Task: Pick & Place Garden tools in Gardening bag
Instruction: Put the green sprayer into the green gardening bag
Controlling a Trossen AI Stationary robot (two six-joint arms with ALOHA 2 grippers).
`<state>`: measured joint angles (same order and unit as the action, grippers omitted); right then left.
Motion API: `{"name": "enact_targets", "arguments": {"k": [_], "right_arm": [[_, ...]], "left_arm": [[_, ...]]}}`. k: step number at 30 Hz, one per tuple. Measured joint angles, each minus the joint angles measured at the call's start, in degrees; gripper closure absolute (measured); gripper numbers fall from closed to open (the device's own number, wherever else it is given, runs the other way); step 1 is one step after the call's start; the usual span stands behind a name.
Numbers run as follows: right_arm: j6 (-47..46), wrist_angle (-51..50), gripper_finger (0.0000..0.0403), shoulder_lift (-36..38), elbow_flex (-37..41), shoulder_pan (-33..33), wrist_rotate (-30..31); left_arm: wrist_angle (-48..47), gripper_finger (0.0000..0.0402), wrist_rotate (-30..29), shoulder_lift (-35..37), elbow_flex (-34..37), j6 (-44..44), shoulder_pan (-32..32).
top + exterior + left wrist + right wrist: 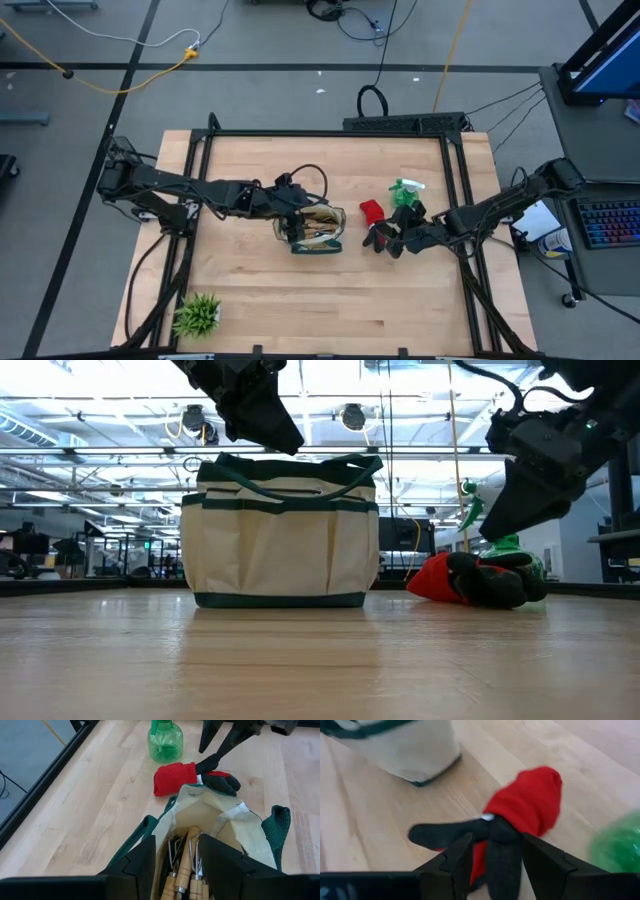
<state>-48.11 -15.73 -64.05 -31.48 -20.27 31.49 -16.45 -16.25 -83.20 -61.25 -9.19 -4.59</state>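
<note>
the right gripper (492, 851), spread, is hovering over the red-and-black gloves (520, 815) on the tabletop (385, 815) beside the gardening bag (312, 229), needing to drop and pinch; the left gripper (176, 856), spread, is hanging over the bag.

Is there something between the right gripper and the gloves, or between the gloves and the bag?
Nothing visible. The right gripper, open, hangs just over the red-and-black gloves. Only bare table separates them from the gardening bag, whose mouth is open.
</note>
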Motion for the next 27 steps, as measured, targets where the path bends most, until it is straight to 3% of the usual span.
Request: {"name": "enact_targets", "arguments": {"k": [27], "right_arm": [[-4.37, -3.18, 0.0248, 0.0, 0.0, 0.0, 0.02]], "left_arm": [[0.02, 0.0243, -0.01, 0.0, 0.0, 0.0, -0.01]]}}
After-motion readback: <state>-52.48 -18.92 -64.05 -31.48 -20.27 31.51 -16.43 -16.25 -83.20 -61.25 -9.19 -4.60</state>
